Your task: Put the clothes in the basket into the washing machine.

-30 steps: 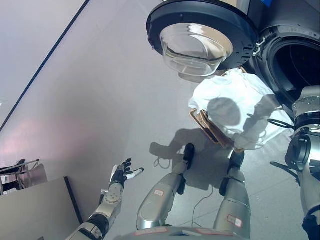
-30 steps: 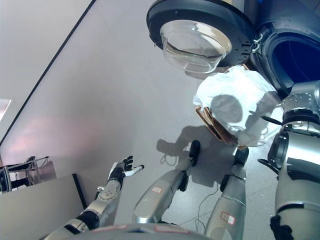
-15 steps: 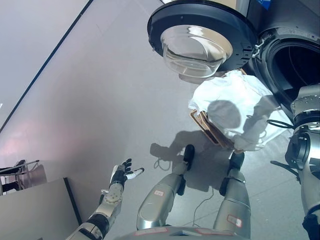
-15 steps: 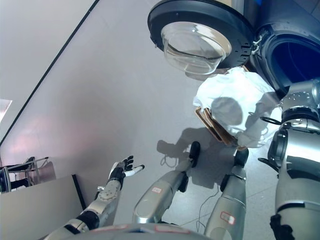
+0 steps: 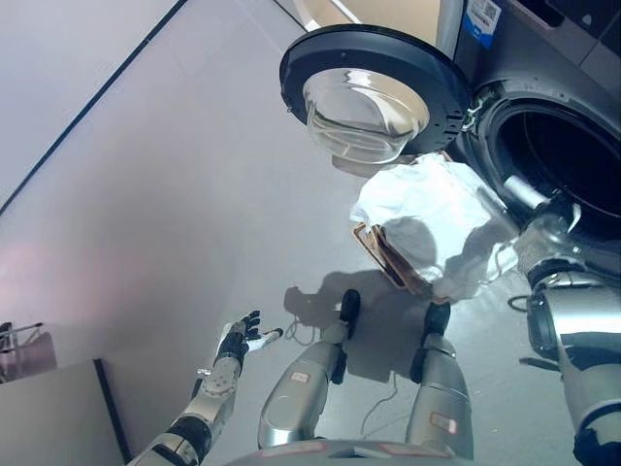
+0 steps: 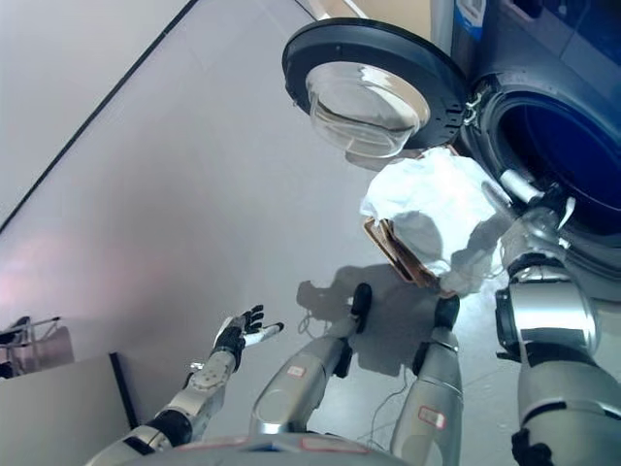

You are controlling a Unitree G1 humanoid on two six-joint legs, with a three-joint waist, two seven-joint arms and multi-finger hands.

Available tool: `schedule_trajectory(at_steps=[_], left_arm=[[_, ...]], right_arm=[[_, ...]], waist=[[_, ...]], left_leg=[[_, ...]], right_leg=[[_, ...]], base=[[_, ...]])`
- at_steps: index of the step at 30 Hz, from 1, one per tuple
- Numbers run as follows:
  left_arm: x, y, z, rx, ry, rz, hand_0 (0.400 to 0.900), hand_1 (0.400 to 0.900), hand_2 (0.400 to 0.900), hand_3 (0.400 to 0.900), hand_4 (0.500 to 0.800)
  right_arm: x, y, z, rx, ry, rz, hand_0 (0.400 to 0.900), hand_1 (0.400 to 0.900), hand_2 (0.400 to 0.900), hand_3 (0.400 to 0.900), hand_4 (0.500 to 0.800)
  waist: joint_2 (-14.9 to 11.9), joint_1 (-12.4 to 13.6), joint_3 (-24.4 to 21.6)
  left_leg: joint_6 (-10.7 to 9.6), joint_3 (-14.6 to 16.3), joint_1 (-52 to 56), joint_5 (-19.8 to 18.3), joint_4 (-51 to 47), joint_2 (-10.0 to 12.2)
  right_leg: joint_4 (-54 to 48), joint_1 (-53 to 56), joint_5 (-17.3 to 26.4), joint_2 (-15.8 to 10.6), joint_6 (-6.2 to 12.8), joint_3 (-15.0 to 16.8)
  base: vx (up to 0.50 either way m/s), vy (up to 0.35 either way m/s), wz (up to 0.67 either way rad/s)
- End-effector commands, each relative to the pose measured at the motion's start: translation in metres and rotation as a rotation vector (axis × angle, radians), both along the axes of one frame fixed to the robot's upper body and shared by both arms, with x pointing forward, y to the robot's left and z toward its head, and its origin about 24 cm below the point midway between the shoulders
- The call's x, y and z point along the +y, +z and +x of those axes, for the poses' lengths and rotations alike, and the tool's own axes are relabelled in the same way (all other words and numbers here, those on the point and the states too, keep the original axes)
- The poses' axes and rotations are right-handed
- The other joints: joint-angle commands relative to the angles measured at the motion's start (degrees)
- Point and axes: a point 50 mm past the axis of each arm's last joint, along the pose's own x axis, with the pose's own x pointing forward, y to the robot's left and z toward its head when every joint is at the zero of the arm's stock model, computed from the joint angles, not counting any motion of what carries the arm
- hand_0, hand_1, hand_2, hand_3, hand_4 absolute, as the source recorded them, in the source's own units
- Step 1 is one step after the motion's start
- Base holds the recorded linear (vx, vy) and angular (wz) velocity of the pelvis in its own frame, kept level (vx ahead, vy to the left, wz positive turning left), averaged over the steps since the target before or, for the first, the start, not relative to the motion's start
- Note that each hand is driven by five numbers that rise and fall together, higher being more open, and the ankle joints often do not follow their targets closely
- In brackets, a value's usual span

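Robot hand [image 5: 239, 342] on the left arm hovered low in the lower left of the frame, palm facing inward over the grey floor [image 5: 175, 194], its fingers spread loosely and holding nothing. At the right edge, the right arm reached up toward the washing machine [image 5: 558, 87], and the right robot hand [image 6: 543, 209] showed at the lower rim of the drum opening [image 5: 568, 160]; whether its fingers were spread or closed could not be told from either view.

White clothes [image 5: 427, 209] lay heaped in a pile that overflowed the basket [image 5: 380, 254], right of centre in the frame, to the left of the machine's opening. Only a brown edge of the basket peeked out from under the lower left side of the pile. The clothes hung down toward the right arm, and the pictures did not show whether the hand touched them.

The washing machine filled the upper right corner, its dark drum open. Its round door [image 5: 374, 83], black-rimmed with a clear bulging window, stood swung out wide at the top centre, just above the pile. A grey tabletop [image 5: 49, 417] corner showed at the lower left edge of the frame.
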Motion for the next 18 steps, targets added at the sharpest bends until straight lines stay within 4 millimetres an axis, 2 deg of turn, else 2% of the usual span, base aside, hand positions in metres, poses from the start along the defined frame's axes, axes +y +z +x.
schedule_trajectory(at_steps=[1,4,6,8,10,13,16,17,18], left_arm=[[0.034,-0.004,-0.01,0.044,0.077,0.082,0.9,0.9,0.9,0.9,0.8],[0.042,-0.006,-0.014,0.074,0.083,0.103,0.9,0.9,0.9,0.9,0.8],[0.045,-0.007,-0.015,0.096,0.078,0.114,0.9,0.9,0.9,0.9,0.8],[0.05,-0.009,-0.019,0.12,0.073,0.13,0.9,0.9,0.9,0.9,0.8],[0.056,-0.012,-0.025,0.155,0.065,0.164,0.9,0.9,0.9,0.9,0.8],[0.064,-0.019,-0.04,0.236,0.082,0.18,0.9,0.9,0.9,0.9,0.8],[0.069,-0.026,-0.059,0.333,0.057,0.211,0.9,0.9,0.9,0.9,0.8],[0.069,-0.027,-0.059,0.334,0.056,0.211,0.9,0.9,0.9,0.9,0.8],[0.07,-0.029,-0.065,0.362,0.053,0.218,0.9,0.9,0.9,0.9,0.8]], right_arm=[[0.01,-0.035,-0.014,0.153,0.127,-0.112,0.9,0.9,0.9,0.9,0.8],[0.028,-0.075,-0.033,0.309,0.24,-0.16,0.9,0.9,0.9,0.9,0.8],[0.039,-0.114,-0.063,0.465,0.314,-0.16,0.9,0.9,0.9,0.9,0.8],[0.051,-0.14,-0.086,0.589,0.394,-0.186,0.9,0.9,0.9,0.9,0.8],[0.064,-0.16,-0.105,0.717,0.52,-0.279,0.9,0.9,0.9,0.9,0.8],[0.074,-0.192,-0.152,0.846,0.572,-0.231,0.9,0.9,0.9,0.9,0.8],[0.079,-0.212,-0.195,0.962,0.594,-0.178,0.9,0.9,0.9,0.9,0.8],[0.079,-0.212,-0.196,0.963,0.594,-0.177,0.9,0.9,0.9,0.9,0.8],[0.079,-0.216,-0.208,0.982,0.572,-0.138,0.9,0.9,0.9,0.9,0.8]], waist=[[-2.42,0.28,0.33],[-4.5,-0.25,0.13],[-6.0,-0.62,-0.5],[-7.83,-1.02,-1.49],[-9.5,-1.4,-2.74],[-12.49,-3.36,-4.91],[-14.34,-5.34,-7.78],[-14.35,-5.3,-7.74],[-14.85,-6.04,-8.69]], left_leg=[[-3.49,-1.39,-4.29,3.72,-0.7,0.88],[-3.35,-1.41,-3.29,3.42,-0.49,1.31],[-3.27,-1.41,-1.86,2.99,-0.56,1.56],[-3.15,-1.23,-0.26,2.56,-0.85,1.94],[-3.13,-1.13,1.19,2.3,-1.29,2.46],[-2.96,-0.57,4.3,1.59,-2.03,3.09],[-2.7,0.25,7.53,1.03,-3.61,3.6],[-2.7,0.29,7.67,1.04,-3.68,3.61],[-2.69,0.66,8.94,0.89,-4.22,3.83]], right_leg=[[1.6,6.43,-3.7,1.15,1.18,-1.13],[0.97,7.92,-3.26,1.59,1.08,-1.3],[-0.06,9.47,-2.78,1.77,1.13,-1.56],[-1.66,11.39,-2.29,2.12,1.24,-1.72],[-3.27,13.12,-1.73,2.44,1.36,-1.86],[-5.16,16.21,-1.52,3.05,1.62,-1.6],[-6.93,18.84,-1.29,3.94,1.9,-1.06],[-6.97,18.95,-1.29,3.95,1.9,-1.03],[-7.25,19.84,-1.25,4.19,2.0,-0.82]], base=[[-0.01,-0.034,0.02],[0.01,-0.017,-0.04],[0.04,-0.005,-0.03],[0.06,-0.02,-0.06],[0.07,-0.024,-0.09],[0.09,-0.005,-0.17],[0.08,0.019,-0.21],[0.06,0.027,-0.18],[0.07,0.028,-0.13]])
